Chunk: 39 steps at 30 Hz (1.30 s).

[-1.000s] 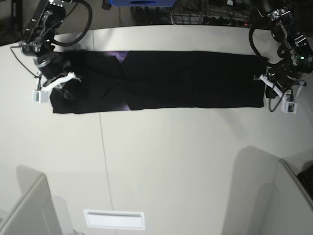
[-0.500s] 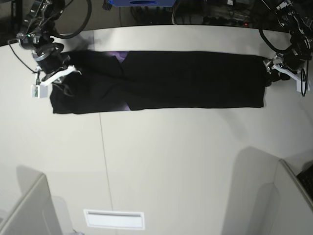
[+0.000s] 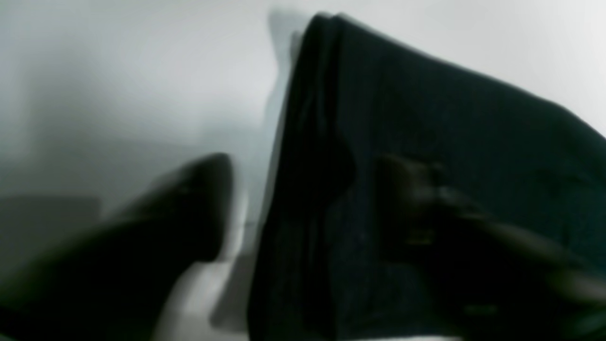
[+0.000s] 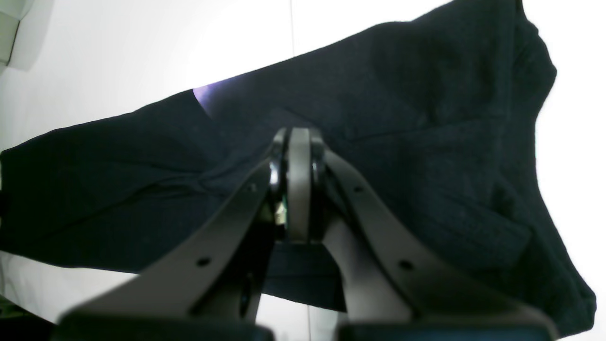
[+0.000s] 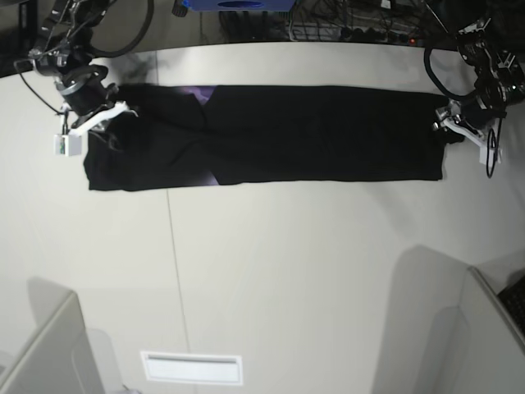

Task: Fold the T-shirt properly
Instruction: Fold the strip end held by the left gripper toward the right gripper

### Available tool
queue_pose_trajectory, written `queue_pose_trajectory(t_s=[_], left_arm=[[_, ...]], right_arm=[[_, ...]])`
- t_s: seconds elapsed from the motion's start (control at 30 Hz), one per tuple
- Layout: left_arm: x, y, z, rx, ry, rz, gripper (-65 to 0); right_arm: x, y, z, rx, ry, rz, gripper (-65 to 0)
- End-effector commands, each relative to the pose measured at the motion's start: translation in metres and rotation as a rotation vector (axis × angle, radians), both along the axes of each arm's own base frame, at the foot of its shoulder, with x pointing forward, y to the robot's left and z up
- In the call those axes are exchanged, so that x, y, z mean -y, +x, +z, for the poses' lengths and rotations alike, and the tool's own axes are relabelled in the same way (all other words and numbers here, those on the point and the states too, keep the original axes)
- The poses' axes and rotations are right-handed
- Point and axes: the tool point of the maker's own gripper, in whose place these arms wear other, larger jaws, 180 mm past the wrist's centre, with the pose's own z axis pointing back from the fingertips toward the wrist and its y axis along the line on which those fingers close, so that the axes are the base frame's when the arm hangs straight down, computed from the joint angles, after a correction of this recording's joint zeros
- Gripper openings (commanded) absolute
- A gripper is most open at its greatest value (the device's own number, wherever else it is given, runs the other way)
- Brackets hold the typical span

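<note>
Overhead, the pale grey desk [image 5: 271,271] fills nearly everything, its curved far edge running along the top, a thin seam crossing it from front to back on the base view's left. Beyond that edge lie a tangle of dark cables [image 5: 344,29] and a blue object [image 5: 238,5], only partly in frame. Light partition panels [image 5: 459,328] stand at the near corners, and a small white rectangular plate [image 5: 191,368] sits flat near the front. No writing is readable anywhere.

Stretched along the far part of the desk is the T-shirt [image 5: 271,135], folded into a long black band, with slivers of purple print showing at a fold toward the base view's left. Its left end in that view is bunched.

At that bunched end, the right gripper [image 4: 299,189] has its jaws pressed fully together, black cloth all around and just behind the tips; whether fabric is actually pinched between them I cannot tell.

At the opposite end, the left gripper [image 5: 459,131] is at the band's short edge. Its wrist view is blurred: one dark finger [image 3: 189,208] stands over bare desk beside the cloth edge, the other lies against the fabric, so the jaws are parted and straddle the hem.
</note>
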Motion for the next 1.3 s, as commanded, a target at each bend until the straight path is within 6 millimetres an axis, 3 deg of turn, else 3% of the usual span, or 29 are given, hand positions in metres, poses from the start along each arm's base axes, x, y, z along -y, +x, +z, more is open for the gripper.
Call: queue_pose_trajectory(t_s=[0.0, 0.07, 0.17, 0.37, 0.5, 0.57, 0.7, 0.9, 1.1, 1.27], left_arm=[[0.001, -0.002, -0.001, -0.023, 0.006, -0.017, -46.6], [0.002, -0.002, -0.002, -0.029, 0.009, -0.022, -65.0], [-0.004, 0.004, 0.003, 0.003, 0.027, -0.012, -65.0], [-0.040, 0.023, 0.042, 0.117, 0.160, -0.017, -65.0], [-0.031, 0.027, 0.077, 0.187, 0.255, -0.087, -65.0], [-0.016, 0.026, 0.094, 0.227, 0.301, -0.141, -65.0], [0.039, 0.023, 0.107, 0.289, 0.289, -0.246, -65.0], [0.118, 0.021, 0.078, 0.260, 0.142, -0.366, -65.0], [0.173, 0.024, 0.065, 0.232, 0.049, -0.407, -65.0], [0.200, 0.030, 0.062, 0.223, -0.007, -0.419, -65.0]], right_arm=[[0.002, 0.006, 0.012, 0.049, -0.002, -0.002, -65.0], [0.002, 0.006, 0.012, 0.050, 0.000, -0.002, -65.0], [0.001, 0.006, 0.013, 0.054, 0.006, -0.001, -65.0], [-0.006, 0.006, 0.028, 0.111, 0.139, -0.013, -65.0], [-0.008, 0.008, 0.031, 0.125, 0.160, -0.013, -65.0], [-0.008, 0.009, 0.032, 0.127, 0.159, -0.013, -65.0], [-0.008, 0.009, 0.032, 0.130, 0.157, -0.013, -65.0], [-0.008, 0.011, 0.032, 0.128, 0.157, -0.013, -65.0], [-0.008, 0.010, 0.032, 0.125, 0.157, -0.014, -65.0], [-0.008, 0.009, 0.031, 0.124, 0.157, -0.014, -65.0]])
